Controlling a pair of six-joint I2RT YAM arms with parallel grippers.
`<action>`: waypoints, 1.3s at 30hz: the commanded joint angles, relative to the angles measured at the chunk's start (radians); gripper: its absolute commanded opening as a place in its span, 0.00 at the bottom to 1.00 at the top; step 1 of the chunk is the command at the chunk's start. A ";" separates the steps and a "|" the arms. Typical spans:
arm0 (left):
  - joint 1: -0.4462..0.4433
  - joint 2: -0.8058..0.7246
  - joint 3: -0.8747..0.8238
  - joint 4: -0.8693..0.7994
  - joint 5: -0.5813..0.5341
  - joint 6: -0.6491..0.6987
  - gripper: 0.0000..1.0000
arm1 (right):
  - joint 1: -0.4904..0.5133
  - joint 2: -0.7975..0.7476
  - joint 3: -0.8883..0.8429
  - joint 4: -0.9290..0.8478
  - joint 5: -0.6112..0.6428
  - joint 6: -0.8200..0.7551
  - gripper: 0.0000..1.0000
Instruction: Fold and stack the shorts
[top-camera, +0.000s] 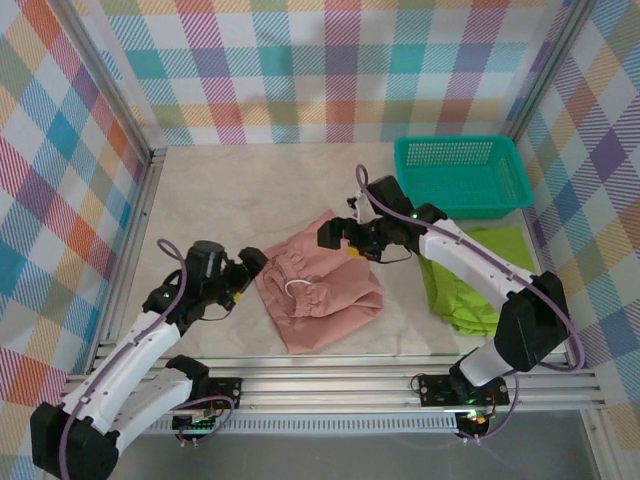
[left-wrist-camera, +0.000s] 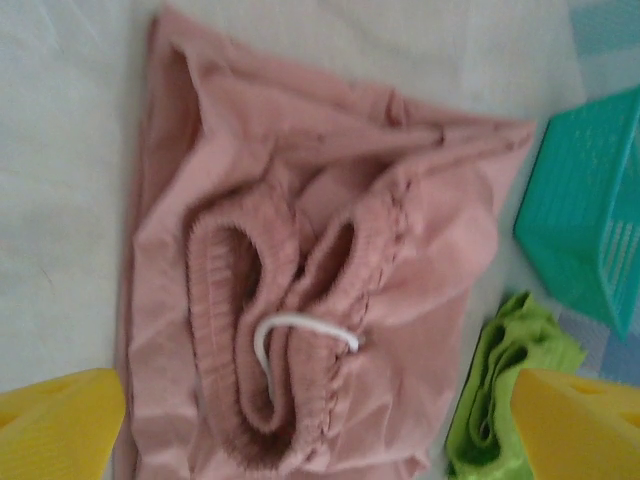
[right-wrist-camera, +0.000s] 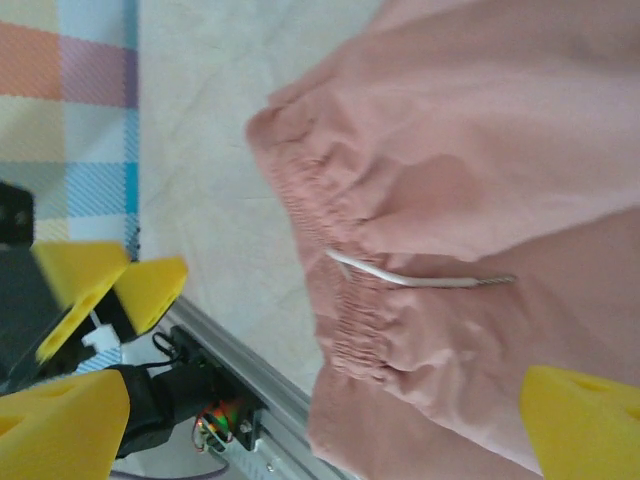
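On the tabletop we see the right arm reaching toward 10 o'clock over the pink shorts at centre, and the left arm angled toward 2 o'clock beside them. The green shorts lie at 4 o'clock. The left end effector and the right end effector both gape, released. Our wrist views bring out the white drawstring.

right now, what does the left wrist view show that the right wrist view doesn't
The left wrist view brings in the teal basket and the lime green shorts, bunched just right of the pink ones. The right wrist view brings in instead the left gripper seen from outside, jaws open, next to the metal front rail, plus a strip of plaid wall. Both share the pink shorts, lying rumpled, with the gathered waistband and white drawstring showing.
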 joint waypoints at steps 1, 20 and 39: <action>-0.079 0.051 -0.005 0.007 -0.055 -0.064 0.96 | -0.021 -0.054 -0.055 0.093 0.017 0.054 1.00; -0.147 0.490 0.071 0.303 -0.060 -0.002 0.82 | -0.039 -0.071 -0.148 0.116 0.015 0.046 1.00; -0.159 0.632 0.080 0.430 -0.063 -0.011 0.60 | -0.038 0.093 -0.237 0.314 -0.102 0.165 1.00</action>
